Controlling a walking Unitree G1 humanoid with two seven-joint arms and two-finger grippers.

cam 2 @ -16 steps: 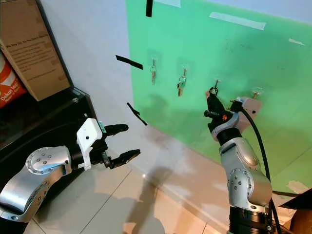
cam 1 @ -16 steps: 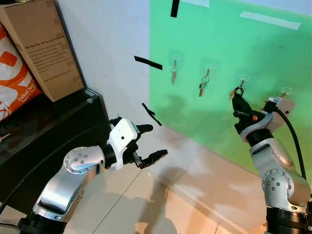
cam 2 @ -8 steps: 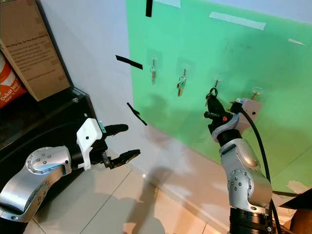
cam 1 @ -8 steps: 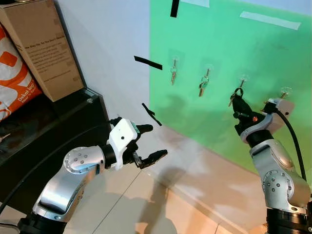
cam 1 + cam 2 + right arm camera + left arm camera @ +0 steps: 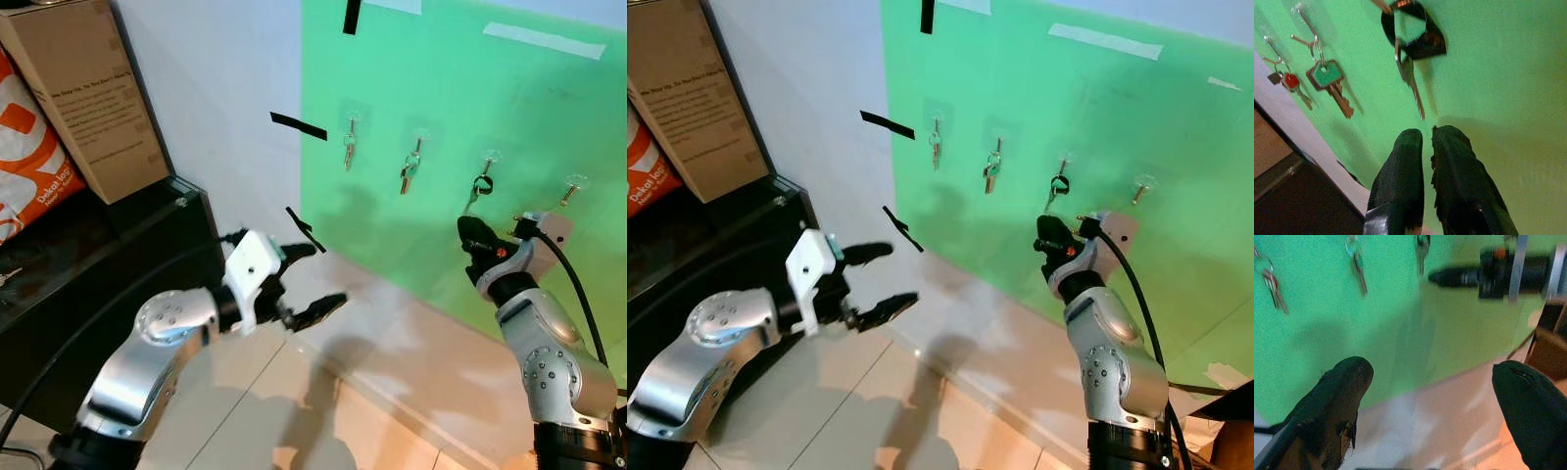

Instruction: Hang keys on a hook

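The left silver arm is bent at the elbow and reaches forward at mid height, its left hand (image 5: 312, 281) held level with the two long black fingers (image 5: 1337, 401) spread wide apart. The right silver arm is raised upright from the elbow, its right hand (image 5: 1046, 238) pointing forward, black fingers (image 5: 1400, 181) nearly touching, nothing between them.

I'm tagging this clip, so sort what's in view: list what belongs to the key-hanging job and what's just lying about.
Job:
black-tagged key, hanging on third hook
right gripper, below it, fingers together, empty
bare fourth hook
two other hung keys

Lying about:
left gripper, open, idle
cardboard box
orange bag
black tape strips
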